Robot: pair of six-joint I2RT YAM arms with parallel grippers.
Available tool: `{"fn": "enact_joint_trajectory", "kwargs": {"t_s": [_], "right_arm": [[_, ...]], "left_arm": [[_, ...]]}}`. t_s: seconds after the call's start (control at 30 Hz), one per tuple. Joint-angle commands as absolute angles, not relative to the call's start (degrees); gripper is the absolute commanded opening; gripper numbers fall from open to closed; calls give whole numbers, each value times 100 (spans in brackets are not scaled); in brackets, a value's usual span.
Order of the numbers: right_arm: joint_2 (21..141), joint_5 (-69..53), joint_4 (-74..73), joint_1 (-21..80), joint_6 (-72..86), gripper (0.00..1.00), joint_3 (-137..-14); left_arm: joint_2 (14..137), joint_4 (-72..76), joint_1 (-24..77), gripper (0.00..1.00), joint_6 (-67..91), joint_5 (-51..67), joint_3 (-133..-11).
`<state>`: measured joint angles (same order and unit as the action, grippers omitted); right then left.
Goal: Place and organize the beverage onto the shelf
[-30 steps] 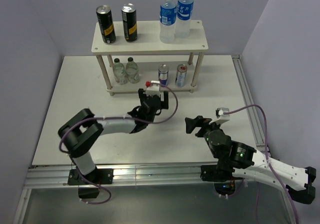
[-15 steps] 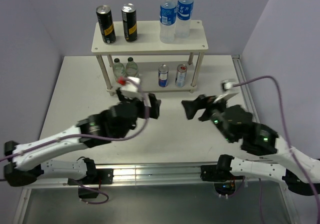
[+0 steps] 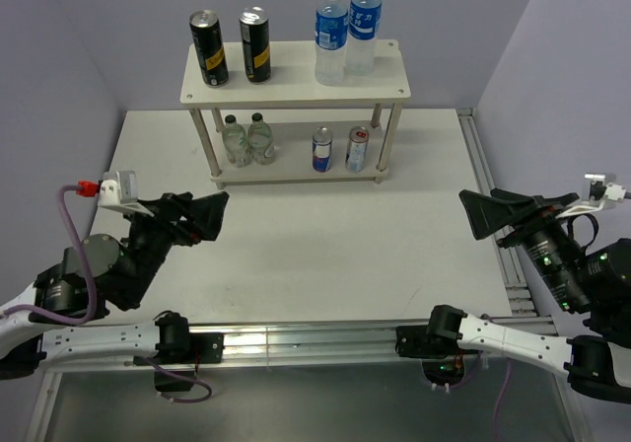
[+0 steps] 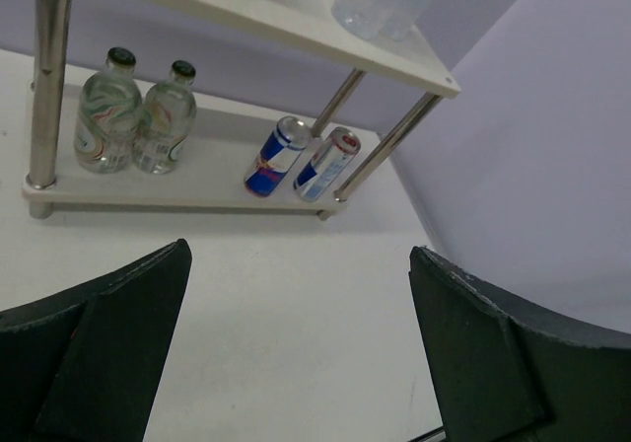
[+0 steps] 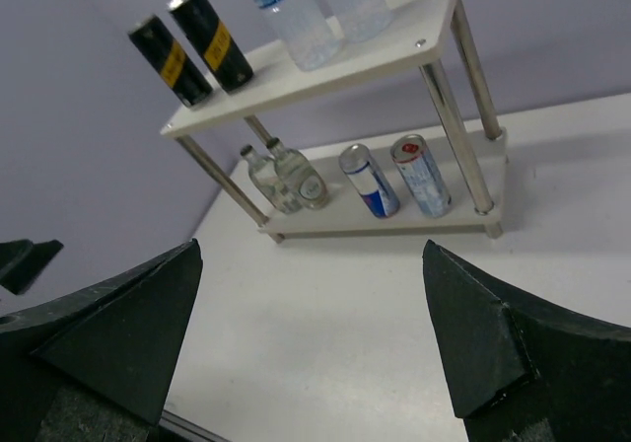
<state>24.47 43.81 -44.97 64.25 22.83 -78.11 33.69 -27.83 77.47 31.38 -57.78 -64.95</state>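
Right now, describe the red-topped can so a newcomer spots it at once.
On the lower board of the far shelf, right of two clear bottles, stand a blue can and the red-topped can. It is the rightmost, by the post, paler than its neighbour.

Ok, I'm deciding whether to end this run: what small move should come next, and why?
Probably just park and stop. The black cans and water bottles stand atop the shelf, the silver cans on its lower board, and the left gripper and right gripper are open, empty and clear of it.
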Motion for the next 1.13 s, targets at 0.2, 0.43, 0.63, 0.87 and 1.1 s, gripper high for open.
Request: {"fn": "enact_joint_trajectory", "kwargs": {"t_s": [0.2, 0.43, 0.63, 0.87, 1.1], "right_arm": [[2804, 4474, -4817, 6442, 2074, 100, -7884], [2786, 4509, -4693, 6442, 2013, 100, -7735], [2760, 4526, -4632, 6442, 1969, 100, -7647], [2795, 4561, -4518, 6442, 1907, 100, -7603], [2883, 4492, -4395, 6434, 1829, 100, -7603]], "left_arm": [[3419, -3323, 8481, 99, 3472, -7040, -6346], [3463, -3349, 8525, 99, 3437, -7110, -6363], [3507, -3410, 8578, 99, 3454, -7163, -6381], [3507, -3480, 8622, 99, 3498, -7251, -6390], [3516, -3533, 8631, 99, 3568, -7356, -6319]]}}
